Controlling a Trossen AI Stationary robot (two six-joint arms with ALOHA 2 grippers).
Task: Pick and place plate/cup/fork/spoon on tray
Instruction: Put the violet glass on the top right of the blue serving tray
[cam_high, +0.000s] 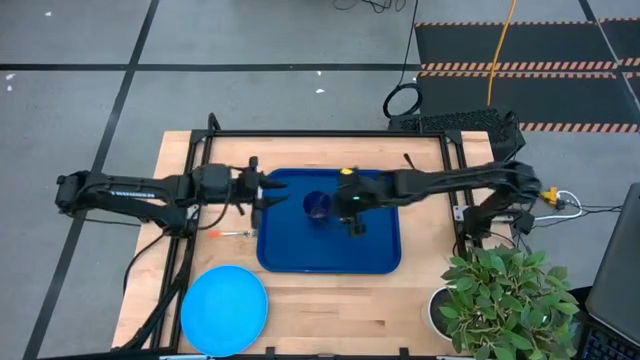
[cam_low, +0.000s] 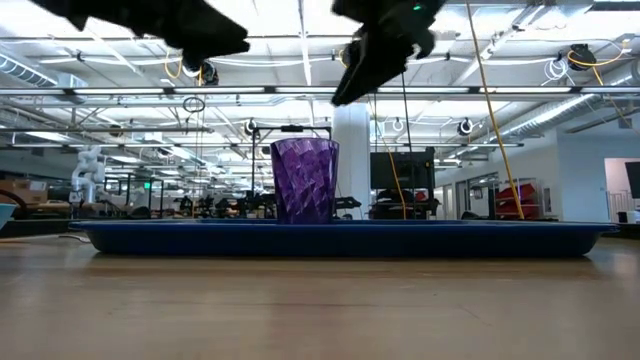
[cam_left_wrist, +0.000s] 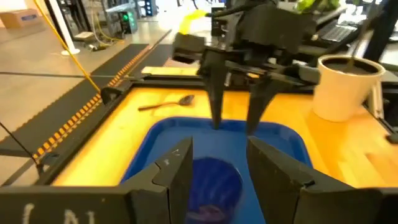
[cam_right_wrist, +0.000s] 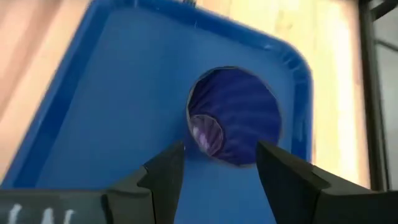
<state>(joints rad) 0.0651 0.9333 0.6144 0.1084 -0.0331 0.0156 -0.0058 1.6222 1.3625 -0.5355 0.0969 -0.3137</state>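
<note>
two dark matte arms, white lettering on left arm (cam_high: 120, 186); blocky black end effector fingers (cam_left_wrist: 273, 171).

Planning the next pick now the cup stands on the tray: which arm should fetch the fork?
Left, probably. The fork lies on the table off the tray's left edge, just below the left claw. The right claw hangs open over the tray, right by the cup.

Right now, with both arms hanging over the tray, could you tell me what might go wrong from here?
1. The cup stands upright on the tray between two open claws, the left claw and the right claw; either could tip it.
2. The two claws face each other closely over the tray and might collide.
3. The fork lies beside the tray's rim, leaving a tight pick.
</note>
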